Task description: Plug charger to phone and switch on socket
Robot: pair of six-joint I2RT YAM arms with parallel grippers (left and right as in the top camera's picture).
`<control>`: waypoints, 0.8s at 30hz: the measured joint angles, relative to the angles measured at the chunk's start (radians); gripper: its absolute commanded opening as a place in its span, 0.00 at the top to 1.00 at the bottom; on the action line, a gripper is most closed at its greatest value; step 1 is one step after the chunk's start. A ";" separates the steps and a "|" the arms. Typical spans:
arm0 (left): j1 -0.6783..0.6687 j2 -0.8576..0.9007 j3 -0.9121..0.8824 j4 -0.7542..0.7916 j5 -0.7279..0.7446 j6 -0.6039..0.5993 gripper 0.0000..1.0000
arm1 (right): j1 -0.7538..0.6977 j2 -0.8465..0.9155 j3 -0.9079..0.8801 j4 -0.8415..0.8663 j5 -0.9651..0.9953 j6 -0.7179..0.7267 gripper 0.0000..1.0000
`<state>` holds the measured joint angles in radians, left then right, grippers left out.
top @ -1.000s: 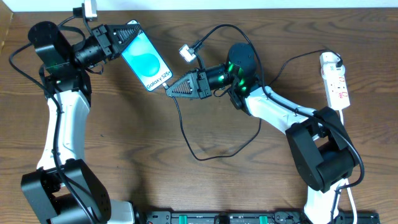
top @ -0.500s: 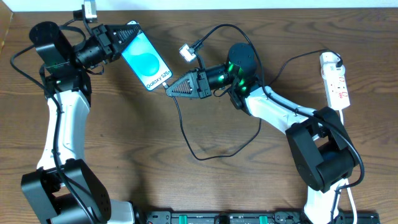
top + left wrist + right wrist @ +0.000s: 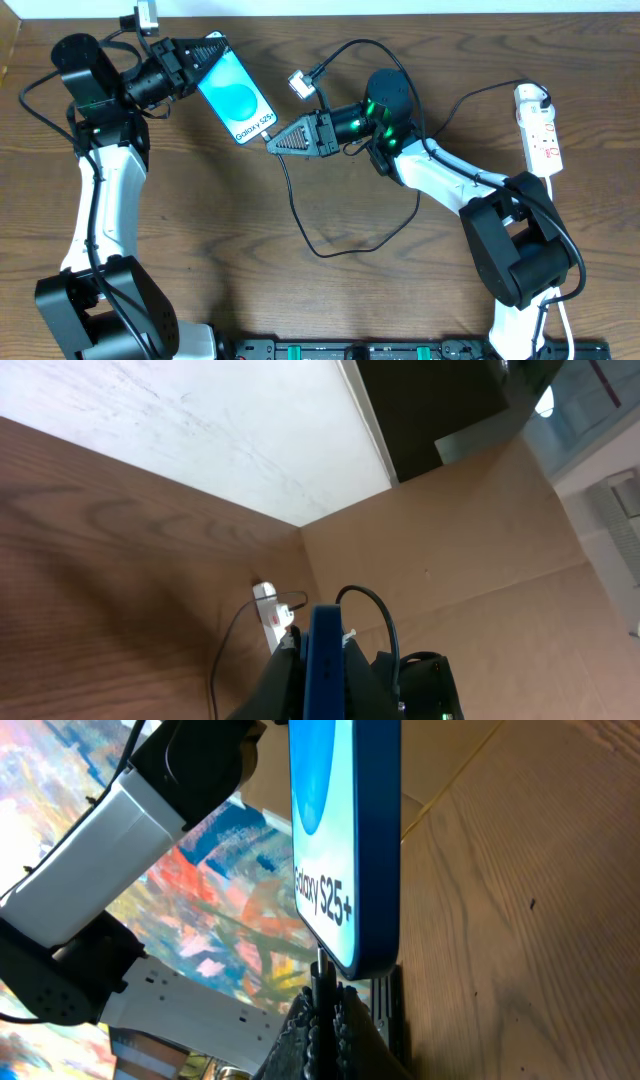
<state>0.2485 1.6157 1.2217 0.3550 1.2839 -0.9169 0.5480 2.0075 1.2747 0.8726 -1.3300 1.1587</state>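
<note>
Dark brown wood-grain table (image 3: 200, 250) fills the overhead view. A white strip (image 3: 400, 6) runs along the far edge and a black rail (image 3: 350, 350) along the near edge. The left wrist view shows a white surface (image 3: 200, 430), a tan cardboard-like panel (image 3: 480, 530) and a dark opening (image 3: 430, 405). The right wrist view shows a multicoloured painted backdrop (image 3: 200, 900). Lighting is even.

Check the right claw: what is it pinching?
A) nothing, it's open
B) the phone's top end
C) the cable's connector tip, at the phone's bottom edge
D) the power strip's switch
C: the right claw is shut on the connector tip, right at the bottom edge of the phone; the socket lies far off at the table's right side, untouched.
</note>
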 measured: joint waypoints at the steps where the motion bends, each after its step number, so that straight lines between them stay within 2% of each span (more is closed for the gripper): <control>1: -0.001 0.000 0.000 0.000 -0.001 0.000 0.93 | 0.000 0.000 0.000 -0.001 0.001 0.000 0.99; 24: -0.004 0.000 0.000 -0.004 -0.036 0.002 0.92 | -0.003 0.000 0.000 -0.038 0.029 0.003 0.99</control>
<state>0.2447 1.6157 1.2217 0.3508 1.2476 -0.9154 0.5446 2.0075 1.2747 0.8349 -1.3010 1.1622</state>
